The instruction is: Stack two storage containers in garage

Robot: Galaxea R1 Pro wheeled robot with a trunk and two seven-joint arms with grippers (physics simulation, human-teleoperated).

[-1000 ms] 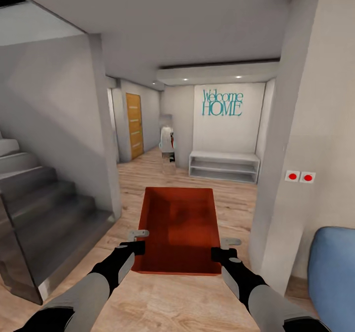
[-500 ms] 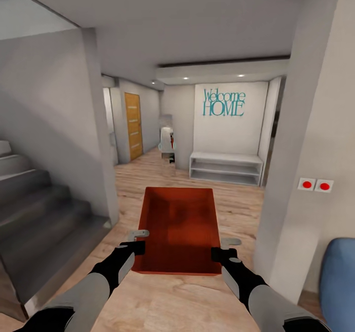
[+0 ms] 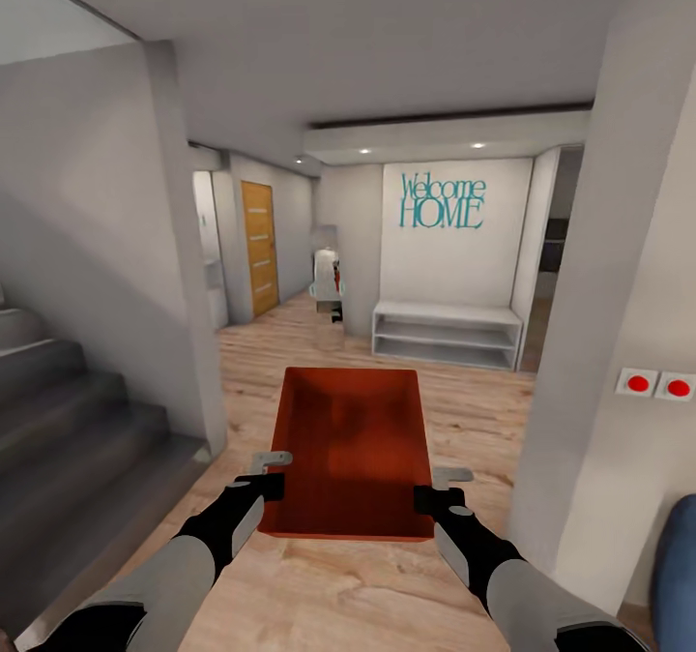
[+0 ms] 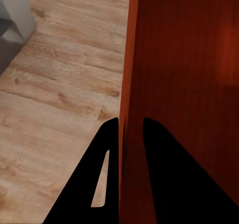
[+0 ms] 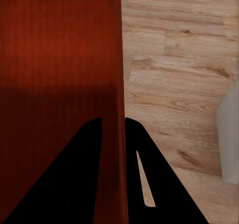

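Hands (image 3: 274, 473) (image 3: 440, 488) grip bin (image 3: 350, 444) over wood floor (image 3: 290, 594), hallway.

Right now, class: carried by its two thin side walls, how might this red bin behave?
The storage container looks empty, so probably light. Its thin walls may flex where the left gripper and right gripper pinch. It seems level, unlikely to tip.

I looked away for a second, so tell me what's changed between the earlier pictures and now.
The whole head view has shifted: the stairs slid toward the left edge and the red wall buttons toward the right and lower, so the camera moved forward. The storage container stays gripped by the left gripper and right gripper, one wall each.
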